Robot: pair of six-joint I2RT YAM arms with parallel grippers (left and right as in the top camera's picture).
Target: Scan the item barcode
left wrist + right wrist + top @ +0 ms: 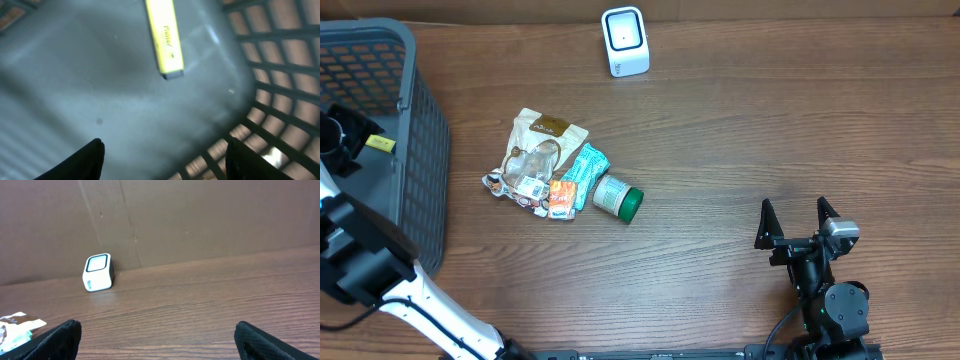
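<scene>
While the left gripper (165, 155) hung inside the grey mesh basket (420, 110) at the table's (770, 120) far left corner, its jaws stood apart with nothing between them; a yellow highlighter (165, 37) lay loose on the basket floor just ahead of the fingertips, touched by neither; white barcode scanner (625, 40) stood upright at the far edge of the table, near its middle; heap of goods lay left of the table's centre: tan snack bag (545, 140), teal packet (585, 168), small orange packet (562, 195) and green-capped jar (618, 197) on its side, all touching or overlapping; right gripper (798, 218) sat near the near right corner, jaws spread wide and empty, facing the scanner across bare wood.
</scene>
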